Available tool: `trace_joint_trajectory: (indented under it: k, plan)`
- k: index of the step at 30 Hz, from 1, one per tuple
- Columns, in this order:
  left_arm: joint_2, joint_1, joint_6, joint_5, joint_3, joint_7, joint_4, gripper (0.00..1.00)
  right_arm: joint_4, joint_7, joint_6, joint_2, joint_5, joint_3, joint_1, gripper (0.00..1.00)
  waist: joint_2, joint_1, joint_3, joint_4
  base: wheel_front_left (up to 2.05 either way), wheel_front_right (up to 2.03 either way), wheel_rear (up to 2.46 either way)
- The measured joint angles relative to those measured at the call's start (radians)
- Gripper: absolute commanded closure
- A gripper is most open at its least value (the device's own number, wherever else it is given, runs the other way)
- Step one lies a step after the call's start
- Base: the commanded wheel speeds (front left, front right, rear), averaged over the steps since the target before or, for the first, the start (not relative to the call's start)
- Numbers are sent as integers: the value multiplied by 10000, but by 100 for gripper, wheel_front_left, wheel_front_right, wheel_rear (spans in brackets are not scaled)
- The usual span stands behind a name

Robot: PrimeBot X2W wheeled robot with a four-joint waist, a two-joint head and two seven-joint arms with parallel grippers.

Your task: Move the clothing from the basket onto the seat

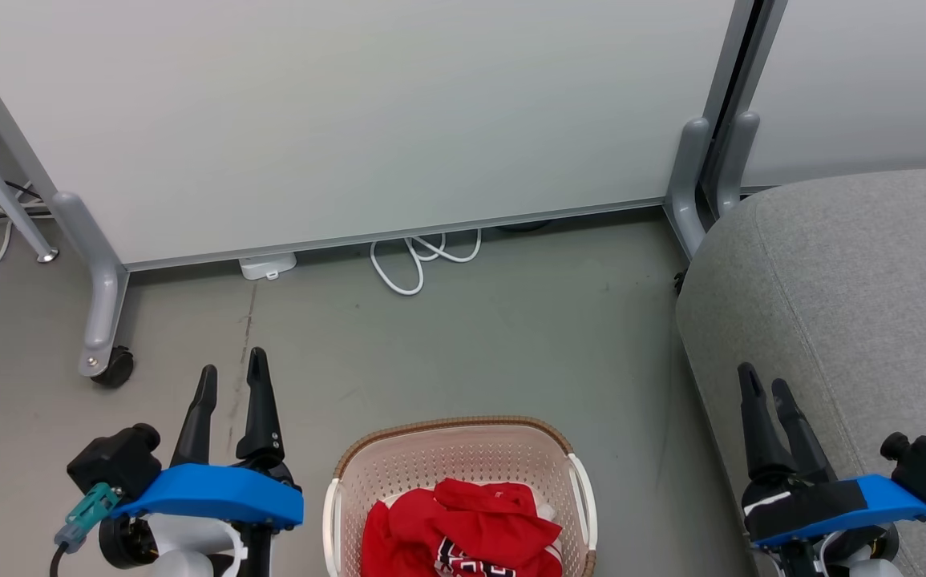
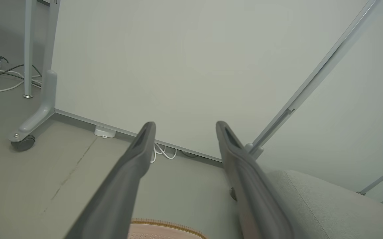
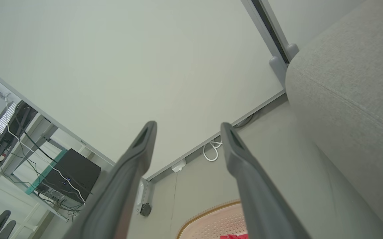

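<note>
The cream basket (image 1: 398, 469) with a brown rim sits on the floor at the bottom centre of the head view. Bright red clothing (image 1: 463, 529) lies bunched inside it, one piece showing black-and-white lettering. The grey seat (image 1: 855, 296) fills the right side. My left gripper (image 1: 232, 373) stands open to the left of the basket, above the floor. My right gripper (image 1: 763, 383) stands open in front of the seat's edge. The left wrist view shows open fingers (image 2: 138, 156), the basket rim (image 2: 164, 224) and the seat (image 2: 327, 205). In the right wrist view, the basket (image 3: 211, 222) and a scrap of red clothing (image 3: 232, 236) show.
A white partition panel (image 1: 350, 120) on grey wheeled feet (image 1: 106, 320) stands behind the basket. White cables (image 1: 422, 256) lie under its lower edge. A second panel post (image 1: 711, 168) stands by the seat. Bare grey floor (image 1: 511, 336) lies between basket and panel.
</note>
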Motion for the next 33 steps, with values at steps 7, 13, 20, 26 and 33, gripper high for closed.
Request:
trace_joint_trajectory:
  k: [7, 13, 20, 26, 33]
  plan:
    - [29, -50, 42, 830, -161, -186, 46, 0, 29, -205, 0, -2, -690, 98, -10, 0, 0, 0, 47, 4, 0, 0, 0]
    - [46, -93, 31, 1498, -299, -362, 69, 0, 48, -374, 2, -6, -1319, 159, -93, 0, 0, 0, 84, 8, 0, 0, 0]
    - [56, -128, -38, 2153, -374, -525, 90, 0, 52, -541, 2, -8, -1894, 219, -94, 0, 0, 0, 101, 26, 0, 0, 0]
    - [58, -150, -105, 2635, -405, -681, 207, 0, 67, -677, 2, -10, -2334, 261, -96, 0, 0, 0, 110, 45, 0, 0, 0]
    - [59, -152, -263, 3156, -489, -819, 249, 0, 92, -823, 2, -13, -2869, 307, -97, 0, 0, 0, 134, 75, 0, 0, 0]
